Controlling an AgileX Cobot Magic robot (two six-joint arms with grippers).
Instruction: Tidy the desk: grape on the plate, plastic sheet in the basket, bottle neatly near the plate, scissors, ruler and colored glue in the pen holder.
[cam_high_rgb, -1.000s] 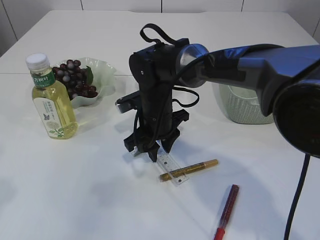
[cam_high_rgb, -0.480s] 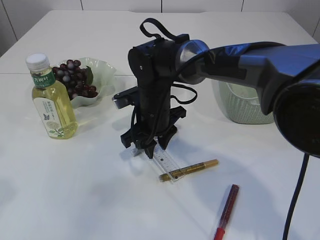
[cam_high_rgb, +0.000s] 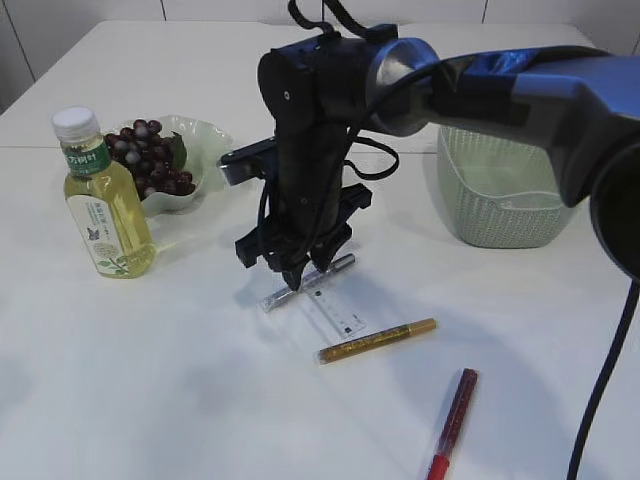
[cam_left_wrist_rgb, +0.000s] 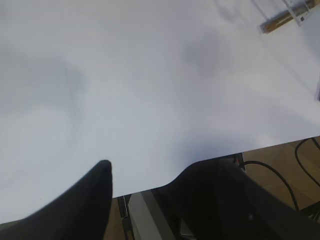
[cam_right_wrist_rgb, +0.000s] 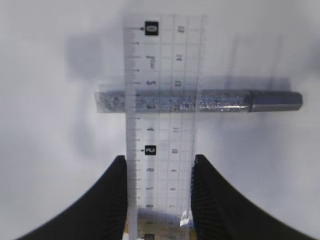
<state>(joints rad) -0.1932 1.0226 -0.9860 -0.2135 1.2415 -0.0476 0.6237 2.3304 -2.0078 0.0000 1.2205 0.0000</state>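
A bottle (cam_high_rgb: 103, 200) was stood at the far left of the table (cam_high_rgb: 150, 400), with a plate (cam_high_rgb: 205, 150) just behind it to the right and grapes (cam_high_rgb: 150, 160) piled on that plate. A basket (cam_high_rgb: 500, 205) was set at the far right. Near the middle, a ruler (cam_high_rgb: 335, 315) was held above a glue pen (cam_high_rgb: 305, 283), its near end over a second glue pen (cam_high_rgb: 377, 340). A third pen (cam_high_rgb: 452, 422) was left nearer, to the right. The right gripper (cam_high_rgb: 300, 280) was placed around the ruler's middle, a finger at each long edge.
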